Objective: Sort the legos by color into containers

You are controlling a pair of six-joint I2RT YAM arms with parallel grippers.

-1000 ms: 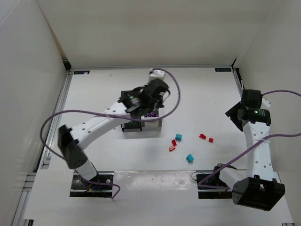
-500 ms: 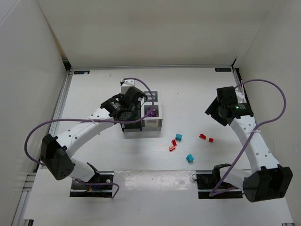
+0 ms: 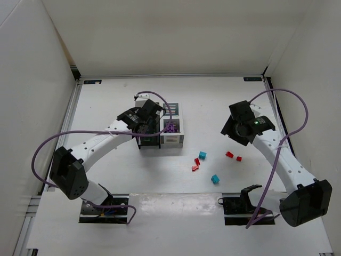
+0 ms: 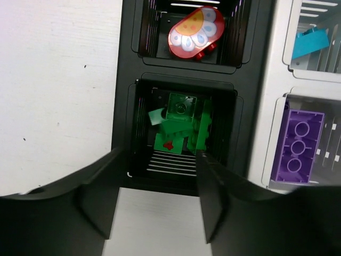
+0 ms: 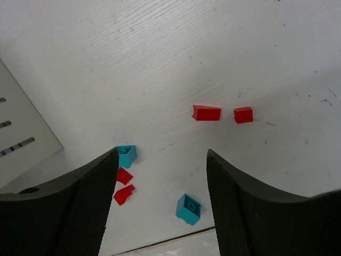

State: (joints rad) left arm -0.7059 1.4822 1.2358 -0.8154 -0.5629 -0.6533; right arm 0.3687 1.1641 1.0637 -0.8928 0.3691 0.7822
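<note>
Hovering over black bin (image 4: 128, 133) of green bricks (image 4: 178, 125): left end effector (image 4: 157, 186), fingers apart. Right end effector (image 5: 162, 181), arm angled inward, spread, pointed down toward red bricks (image 5: 206, 113), teal bricks (image 5: 188, 208).

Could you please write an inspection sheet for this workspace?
Surface: white table, lightly scuffed.
Job's things: containers hold green legos, a purple brick, a teal brick, a red oval piece, each in its own bin; four red legos and two teal legos loose.
Clutter: nothing seen.
Grippers: left gripper open over the green legos; right gripper open over the loose ones.
Cables: purple cables loop off both arms.
Surroundings: white walls.
</note>
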